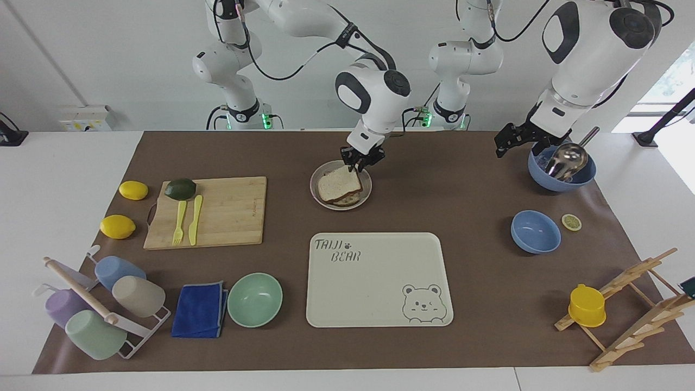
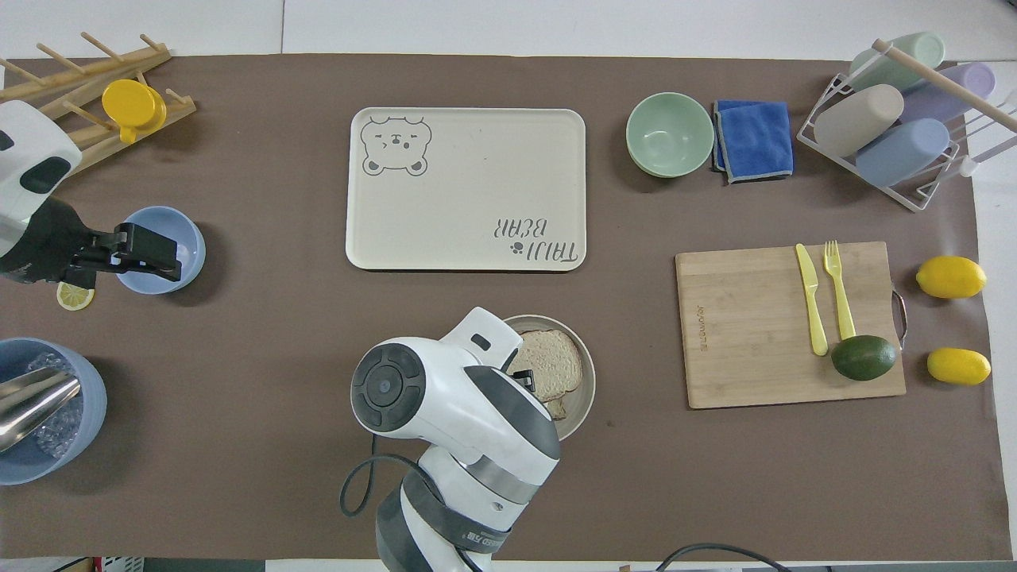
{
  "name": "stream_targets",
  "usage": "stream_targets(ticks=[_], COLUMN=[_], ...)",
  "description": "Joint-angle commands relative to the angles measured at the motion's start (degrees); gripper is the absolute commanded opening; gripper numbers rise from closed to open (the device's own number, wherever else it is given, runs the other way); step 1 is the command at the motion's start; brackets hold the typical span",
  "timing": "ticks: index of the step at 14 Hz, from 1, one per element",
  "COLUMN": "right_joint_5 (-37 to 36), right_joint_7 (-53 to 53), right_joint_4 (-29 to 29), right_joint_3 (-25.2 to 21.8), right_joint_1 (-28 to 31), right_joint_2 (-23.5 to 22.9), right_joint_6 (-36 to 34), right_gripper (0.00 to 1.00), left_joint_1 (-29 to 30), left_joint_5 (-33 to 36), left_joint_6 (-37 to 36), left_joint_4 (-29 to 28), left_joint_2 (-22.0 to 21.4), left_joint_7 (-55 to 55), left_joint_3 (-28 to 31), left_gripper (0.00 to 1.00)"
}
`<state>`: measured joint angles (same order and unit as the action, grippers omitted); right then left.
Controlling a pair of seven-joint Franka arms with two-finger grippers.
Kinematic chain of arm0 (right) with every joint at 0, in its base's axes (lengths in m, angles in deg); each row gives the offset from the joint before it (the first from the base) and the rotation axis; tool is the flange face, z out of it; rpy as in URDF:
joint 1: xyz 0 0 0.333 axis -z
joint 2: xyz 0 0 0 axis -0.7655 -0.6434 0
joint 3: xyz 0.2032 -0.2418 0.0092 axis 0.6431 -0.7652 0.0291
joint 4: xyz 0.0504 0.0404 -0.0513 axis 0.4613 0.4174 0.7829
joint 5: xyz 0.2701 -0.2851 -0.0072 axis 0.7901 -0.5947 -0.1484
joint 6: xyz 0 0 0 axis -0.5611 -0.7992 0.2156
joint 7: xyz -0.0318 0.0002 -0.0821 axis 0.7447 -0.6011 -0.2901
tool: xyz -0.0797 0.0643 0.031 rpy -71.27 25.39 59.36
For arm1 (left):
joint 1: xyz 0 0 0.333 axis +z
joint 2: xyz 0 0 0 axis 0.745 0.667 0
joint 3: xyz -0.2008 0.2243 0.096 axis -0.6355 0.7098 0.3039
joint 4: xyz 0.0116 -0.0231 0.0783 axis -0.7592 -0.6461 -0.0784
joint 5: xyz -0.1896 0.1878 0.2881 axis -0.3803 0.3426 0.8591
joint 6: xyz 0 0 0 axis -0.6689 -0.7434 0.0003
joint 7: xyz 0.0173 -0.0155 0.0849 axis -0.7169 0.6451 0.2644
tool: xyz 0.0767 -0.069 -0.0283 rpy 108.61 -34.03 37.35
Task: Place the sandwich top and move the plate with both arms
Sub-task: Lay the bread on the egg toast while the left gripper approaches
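Note:
The sandwich top [image 1: 339, 183] lies flat on the lower slice on the plate [image 1: 367, 191], which sits between the robots and the cream tray. In the overhead view the sandwich top [image 2: 551, 365] covers only part of the plate [image 2: 587, 388]. My right gripper [image 1: 360, 163] is open, just above the plate's edge nearer the robots, at the slice's corner and apart from it. In the overhead view the right arm hides most of it. My left gripper [image 1: 504, 145] is open and empty and waits in the air near the small empty blue bowl.
The cream bear tray [image 1: 374, 320] lies farther from the robots than the plate. A cutting board [image 1: 228, 212] with yellow cutlery and an avocado is toward the right arm's end. A small blue bowl [image 1: 535, 232] and a lemon slice [image 1: 571, 221] are toward the left arm's end.

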<state>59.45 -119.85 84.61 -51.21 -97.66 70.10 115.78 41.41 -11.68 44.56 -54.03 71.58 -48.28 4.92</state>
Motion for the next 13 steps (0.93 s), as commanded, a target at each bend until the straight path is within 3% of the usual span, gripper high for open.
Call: stream_targets(ticks=[1,7,11,13], right_joint_5=[3.02,3.2,4.42,6.62], right_joint_7=[-0.67,10.03,15.75,19.87], right_joint_4=[0.33,0.33,-0.1,-2.03], right_joint_3=[0.35,0.18,0.0,-0.26], right_joint_1=[0.95,17.36,28.96,34.85], right_joint_2=[0.74,10.83,18.12,19.98], right_joint_6=[1.83,-3.51,-9.4,-13.87], right_gripper=[0.97,1.0,1.0,1.0], left_joint_1=[0.25,-0.89,-9.47,-15.1], left_joint_5=[0.81,0.81,0.46,0.28], left_joint_6=[1.47,2.52,16.03,19.57], left_joint_4=[-1.59,-3.59,-19.56,-24.42], left_joint_2=[-1.29,-2.07,-8.74,-8.94], left_joint_7=[0.53,2.55,12.81,15.3], left_joint_3=[-0.29,-0.46,-0.81,-0.81], left_gripper=[1.0,1.0,1.0,1.0])
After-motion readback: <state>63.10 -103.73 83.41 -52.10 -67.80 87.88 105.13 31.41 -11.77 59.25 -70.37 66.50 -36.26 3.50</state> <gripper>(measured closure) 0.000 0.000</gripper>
